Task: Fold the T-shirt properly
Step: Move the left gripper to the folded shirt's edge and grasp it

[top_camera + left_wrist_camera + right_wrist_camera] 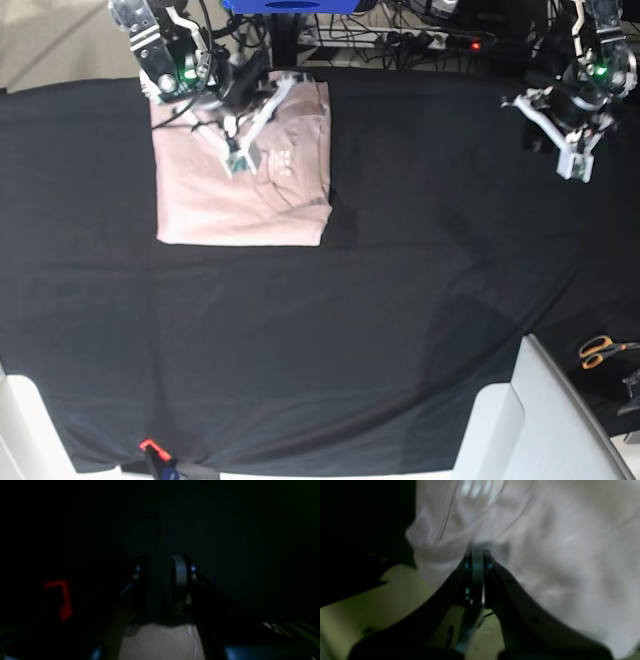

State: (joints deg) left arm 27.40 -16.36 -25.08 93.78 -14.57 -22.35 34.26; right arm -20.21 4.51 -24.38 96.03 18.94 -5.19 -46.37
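Pale pink, plain T-shirt (240,190) at ten o'clock on black table cover (380,300). Orange-handled scissors (603,350) at four o'clock. Red mark (61,597) at eight o'clock in dark left wrist view. Green lights on both arms.

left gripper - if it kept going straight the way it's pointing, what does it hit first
Most likely the black table cover. In the base view the left gripper hangs over bare cloth, far from the T-shirt, and its wrist view shows only dark surface ahead of the jaws. How high it hangs is unclear, so this is a guess.
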